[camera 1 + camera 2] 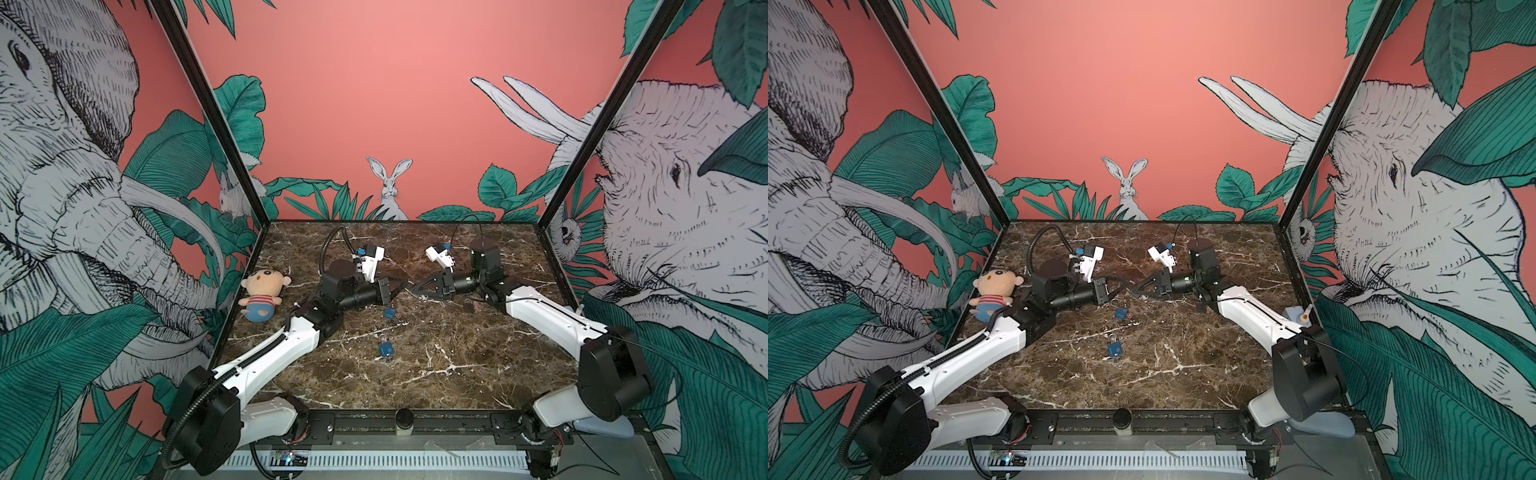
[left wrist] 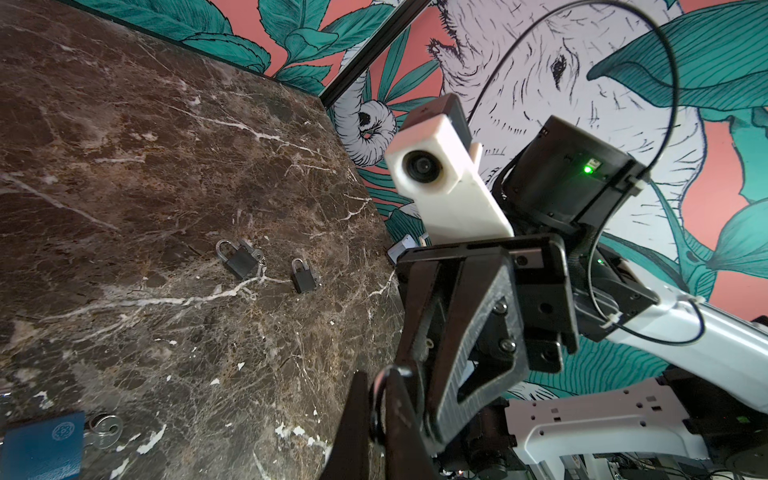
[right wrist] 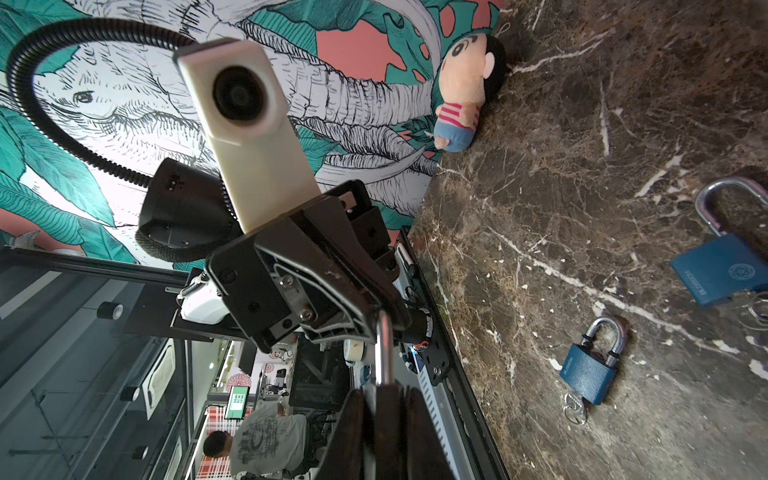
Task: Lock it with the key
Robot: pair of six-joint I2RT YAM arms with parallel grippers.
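Both grippers meet in mid-air over the middle of the marble table [image 1: 415,374]. My right gripper [image 3: 384,395] is shut on the dark body of a small padlock [image 3: 389,417]. The padlock's silver shackle [image 3: 385,349] sticks out from the body toward my left gripper [image 2: 378,386]. My left gripper is shut beside the curved end of the shackle [image 2: 390,369]. In both top views the left gripper [image 1: 402,286] and right gripper [image 1: 417,291] stand tip to tip, and the padlock between them is barely visible. The key of this padlock is hidden.
Two blue padlocks [image 1: 389,312] [image 1: 385,349] lie on the table below the grippers, one with a ringed key [image 3: 575,405] in it. A dark padlock [image 1: 469,305] lies under my right arm and another [image 2: 239,259] lies near it. A plush doll [image 1: 262,297] sits at the left wall.
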